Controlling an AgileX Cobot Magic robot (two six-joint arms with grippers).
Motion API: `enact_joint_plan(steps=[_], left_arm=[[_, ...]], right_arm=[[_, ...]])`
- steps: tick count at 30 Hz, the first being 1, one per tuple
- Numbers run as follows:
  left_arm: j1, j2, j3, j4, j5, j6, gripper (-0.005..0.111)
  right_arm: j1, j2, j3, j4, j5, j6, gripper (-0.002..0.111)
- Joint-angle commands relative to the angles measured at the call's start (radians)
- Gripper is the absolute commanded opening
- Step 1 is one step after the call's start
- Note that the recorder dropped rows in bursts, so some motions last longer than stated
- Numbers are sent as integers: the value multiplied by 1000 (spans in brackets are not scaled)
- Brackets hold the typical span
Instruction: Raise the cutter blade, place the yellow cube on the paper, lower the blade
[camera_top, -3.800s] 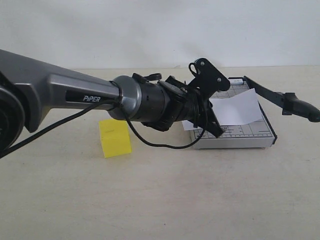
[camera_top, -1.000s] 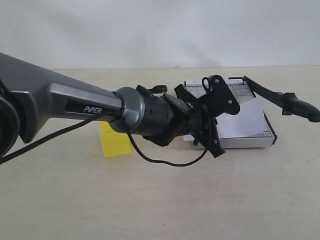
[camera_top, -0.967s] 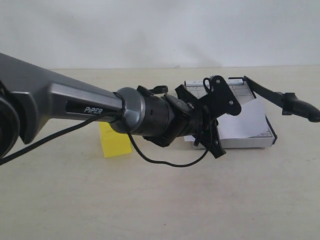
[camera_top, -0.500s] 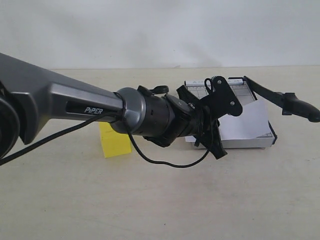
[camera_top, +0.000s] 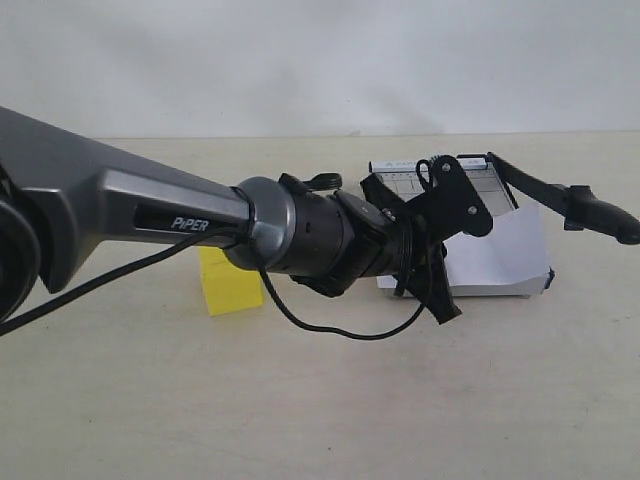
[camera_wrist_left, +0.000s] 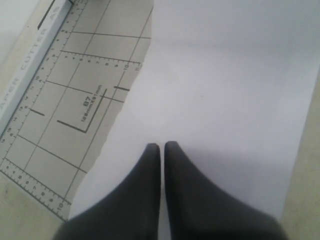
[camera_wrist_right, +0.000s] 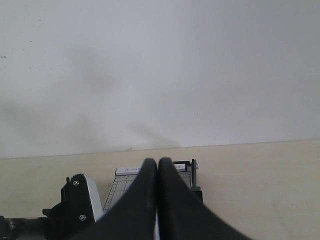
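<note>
The cutter blade (camera_top: 545, 190) stands raised at the trimmer's right, its thick black handle (camera_top: 600, 215) in the air. The white paper (camera_top: 500, 250) lies on the grey trimmer base (camera_top: 400, 180) and overhangs its right edge. My left gripper (camera_top: 447, 310) is shut, its tips resting on the paper (camera_wrist_left: 215, 90) in the left wrist view, where the gripper (camera_wrist_left: 162, 146) holds nothing between its fingers. The yellow cube (camera_top: 228, 285) sits on the table left of the trimmer, partly behind the left arm. My right gripper (camera_wrist_right: 158, 162) is shut and empty, pointing at the trimmer from a distance.
The gridded base (camera_wrist_left: 75, 90) shows bare beside the paper. The long grey left arm (camera_top: 150, 205) crosses the table's left half, with a black cable (camera_top: 330, 325) hanging below it. A white wall backs the table.
The left gripper has moved right, and the paper slid right with it across the base and now hangs past the right edge. Blade and cube have stayed put.
</note>
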Motion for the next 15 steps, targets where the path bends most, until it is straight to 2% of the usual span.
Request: enact_joint_plan(steps=[1,5,15], left_arm=[[-11,56,-25,-18,55,2,4],[-11,84,-82,-23,43,2,4],[8,102,-91,-19,-15,2,4]], right_arm=[[2,-2,2,-2,-5,-4,0],[2,-2,2,-2,-5,-4,0],[2,-2,2,-2,-5,-4,0]])
